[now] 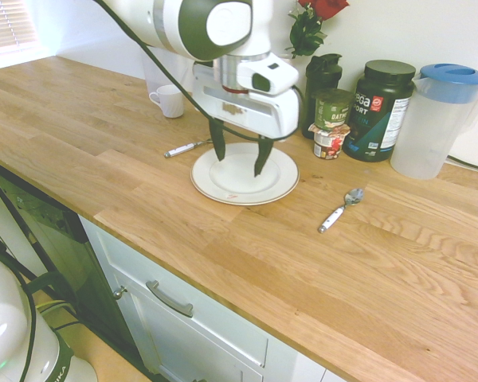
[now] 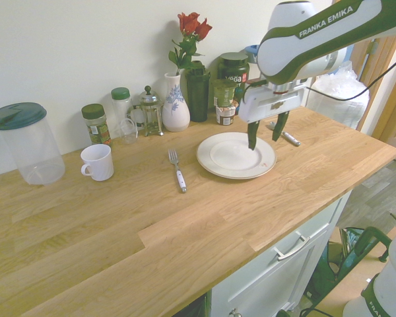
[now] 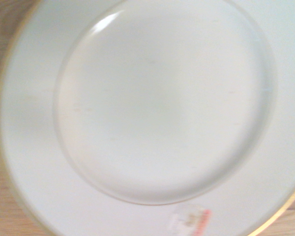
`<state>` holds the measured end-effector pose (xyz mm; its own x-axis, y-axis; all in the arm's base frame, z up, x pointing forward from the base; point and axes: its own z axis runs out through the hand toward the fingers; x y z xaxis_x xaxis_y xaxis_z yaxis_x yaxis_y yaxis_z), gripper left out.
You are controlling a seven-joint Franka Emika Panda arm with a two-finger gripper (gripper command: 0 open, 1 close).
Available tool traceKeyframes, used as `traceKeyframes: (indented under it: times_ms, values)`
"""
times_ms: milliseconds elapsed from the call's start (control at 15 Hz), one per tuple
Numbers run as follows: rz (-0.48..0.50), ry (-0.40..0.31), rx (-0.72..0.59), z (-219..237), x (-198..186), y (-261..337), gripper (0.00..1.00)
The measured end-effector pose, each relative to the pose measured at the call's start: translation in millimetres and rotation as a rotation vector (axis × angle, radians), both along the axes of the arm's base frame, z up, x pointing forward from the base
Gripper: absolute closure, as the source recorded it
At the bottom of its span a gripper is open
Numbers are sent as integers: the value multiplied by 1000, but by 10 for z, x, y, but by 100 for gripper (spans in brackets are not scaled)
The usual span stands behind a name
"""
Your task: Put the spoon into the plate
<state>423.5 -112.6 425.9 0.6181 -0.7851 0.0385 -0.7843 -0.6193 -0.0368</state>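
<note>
My gripper hangs wide open and empty above the plate. The spoon lies on the counter at the plate's 4 o'clock, unreached, so nothing is gripped.

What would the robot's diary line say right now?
gripper: open, empty, above plate | spoon: on counter beside plate | step: not grasped yet
</note>
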Motion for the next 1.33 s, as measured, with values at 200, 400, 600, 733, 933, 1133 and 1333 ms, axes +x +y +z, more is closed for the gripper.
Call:
traceKeyframes:
  times_ms: [200, 400, 600, 733, 933, 1133, 1333]
  values:
    - [14, 30, -9, -245, 4, -682, 0]
    - [10, 57, -23, -443, 102, -1170, 0]
    - [-2, 62, -31, -470, 251, -1443, 0]
    - [-15, 67, -24, -541, 351, -1560, 0]
    - [-25, 94, -21, -691, 484, -1643, 0]
    - [-37, 99, -16, -764, 566, -1686, 100]
    - [-43, 96, -18, -776, 626, -1671, 100]
